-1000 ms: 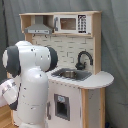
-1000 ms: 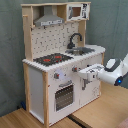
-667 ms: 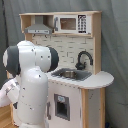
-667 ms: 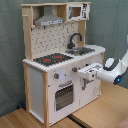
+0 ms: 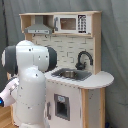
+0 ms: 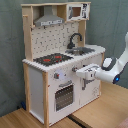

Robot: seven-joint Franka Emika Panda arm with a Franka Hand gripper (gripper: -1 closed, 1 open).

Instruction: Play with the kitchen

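Note:
The kitchen is a white and light-wood toy with a pegboard back, a grey hood, a black faucet, a sink, a red-ringed hob and an oven door. In the second exterior view my gripper reaches in from the second exterior view's right, up against the kitchen's front panel just below the counter, beside the knobs. In the first exterior view the kitchen stands behind my arm's white body, which hides the gripper, the hob and the oven.
A toy microwave sits in the top shelf. The kitchen stands on a wooden surface in front of a grey-green curtain. My arm's blue-ringed joint hangs at the second exterior view's right.
In the second exterior view the gripper has moved a little left, closer to the kitchen's front. In the first exterior view my arm's body has shifted slightly.

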